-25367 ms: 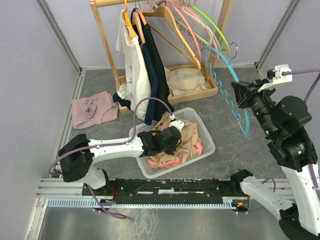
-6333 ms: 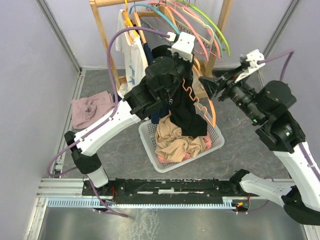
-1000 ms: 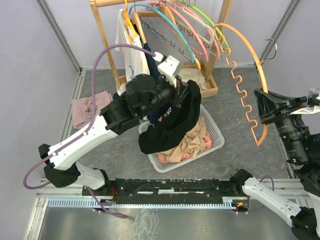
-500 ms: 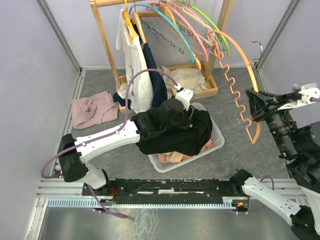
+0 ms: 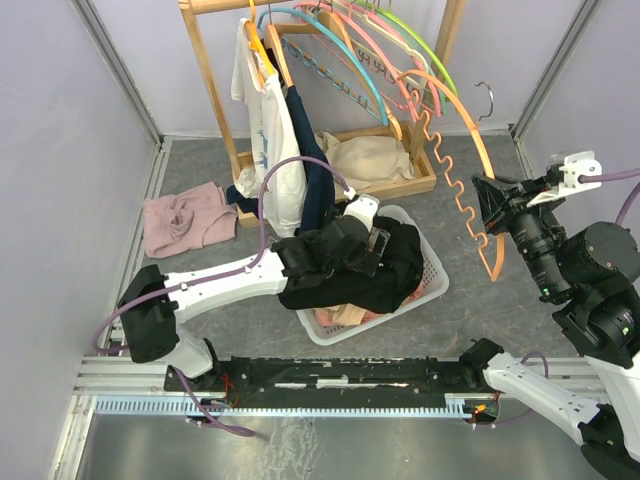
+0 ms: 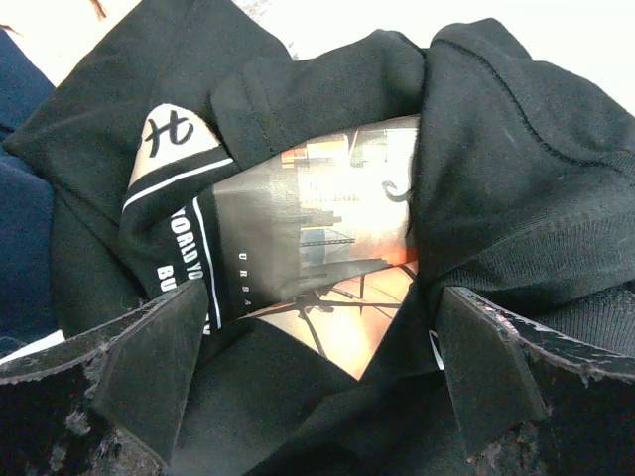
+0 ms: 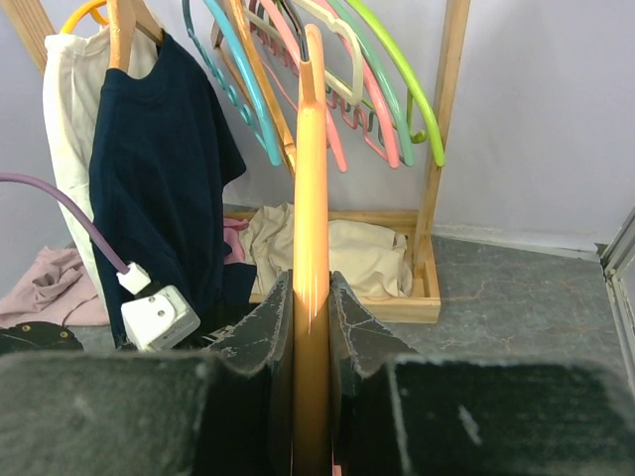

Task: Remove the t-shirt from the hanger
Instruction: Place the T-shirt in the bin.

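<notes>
Top view: the black printed cotton t-shirt (image 5: 385,265) lies heaped in the white plastic mesh basket (image 5: 432,285), with the low-stretched left gripper (image 5: 365,245) directly over it; at the basket's 3 o'clock the bare orange wavy plastic hanger (image 5: 470,160) rises steeply

Left wrist: jaws wide apart, holding nothing

Right wrist: the right gripper (image 7: 310,317) clamps the hanger

A black t-shirt (image 6: 496,139), printed with white lettering and a grey-and-orange city scene, fills a white basket (image 5: 432,283). At right, an orange hanger (image 7: 310,198). Far: a navy shirt (image 7: 159,169), a white shirt (image 5: 268,150), teal, pink and lime hangers (image 7: 422,114), a pale wood rack (image 5: 212,90). Left, a pink cloth (image 5: 185,222) on the grey floor (image 5: 200,170).
</notes>
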`<action>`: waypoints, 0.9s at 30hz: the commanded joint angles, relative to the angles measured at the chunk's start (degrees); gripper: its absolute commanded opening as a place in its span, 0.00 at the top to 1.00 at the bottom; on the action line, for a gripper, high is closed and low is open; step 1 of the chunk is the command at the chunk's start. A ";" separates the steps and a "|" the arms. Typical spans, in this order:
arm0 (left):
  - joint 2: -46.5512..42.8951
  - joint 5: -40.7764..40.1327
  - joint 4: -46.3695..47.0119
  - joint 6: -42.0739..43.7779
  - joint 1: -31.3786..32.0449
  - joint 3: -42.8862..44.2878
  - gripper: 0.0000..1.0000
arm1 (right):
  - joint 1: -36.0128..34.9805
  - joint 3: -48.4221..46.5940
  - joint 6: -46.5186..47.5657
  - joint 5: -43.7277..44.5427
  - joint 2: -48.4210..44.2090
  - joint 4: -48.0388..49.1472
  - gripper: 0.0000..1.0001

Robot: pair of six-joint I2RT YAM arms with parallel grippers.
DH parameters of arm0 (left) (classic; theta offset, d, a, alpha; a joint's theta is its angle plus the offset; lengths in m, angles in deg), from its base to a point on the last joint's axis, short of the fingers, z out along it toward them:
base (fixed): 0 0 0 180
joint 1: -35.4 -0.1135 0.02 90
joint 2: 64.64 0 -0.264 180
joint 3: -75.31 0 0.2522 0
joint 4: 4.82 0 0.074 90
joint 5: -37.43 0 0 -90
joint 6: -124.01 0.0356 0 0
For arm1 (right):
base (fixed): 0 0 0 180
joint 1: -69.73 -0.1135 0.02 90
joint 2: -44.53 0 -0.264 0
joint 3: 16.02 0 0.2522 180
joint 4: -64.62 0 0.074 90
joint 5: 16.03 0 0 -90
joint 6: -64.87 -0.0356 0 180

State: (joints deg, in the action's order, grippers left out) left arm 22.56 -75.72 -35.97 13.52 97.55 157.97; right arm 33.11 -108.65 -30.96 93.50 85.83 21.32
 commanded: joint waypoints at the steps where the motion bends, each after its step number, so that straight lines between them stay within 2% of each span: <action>1: 2.21 -2.75 3.58 -2.63 0.25 -1.28 0.01 | -0.05 -0.58 0.47 -0.57 0.26 5.76 0.99; 7: 6.00 -3.06 5.03 -2.92 0.17 -1.40 0.02 | -0.06 -0.39 0.38 -0.71 0.67 5.85 0.99; 11: 7.54 -3.74 5.42 -3.05 0.13 -1.39 0.12 | -0.08 -0.32 0.34 -0.54 0.42 5.55 0.99; 14: 8.30 -3.76 5.29 -2.98 0.19 -1.32 0.25 | -0.03 -0.19 0.33 -0.31 -0.02 5.40 0.99; 16: 8.80 -3.69 5.21 -2.81 0.07 -1.16 0.39 | -0.05 -0.23 0.34 -0.12 -0.35 5.24 0.99; 19: 8.68 -3.66 4.88 -2.31 0.15 -0.58 0.66 | -0.06 -0.23 0.30 -0.01 -0.81 5.07 0.99; 20: 8.43 -3.65 4.70 -2.09 0.19 -0.26 0.80 | -0.03 -0.23 0.29 0.14 -0.99 5.03 0.99; 22: 7.44 -3.78 4.25 -1.40 0.16 0.79 0.97 | -0.03 -0.14 0.31 0.32 -1.32 4.89 0.99; 27: 2.48 -6.18 1.84 3.14 1.77 6.95 0.97 | -0.08 -0.25 -0.10 0.42 -2.28 4.41 0.99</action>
State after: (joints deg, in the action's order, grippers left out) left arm 30.34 -78.06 -32.08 12.40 98.05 158.56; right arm 33.11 -108.58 -31.02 93.54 84.78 21.72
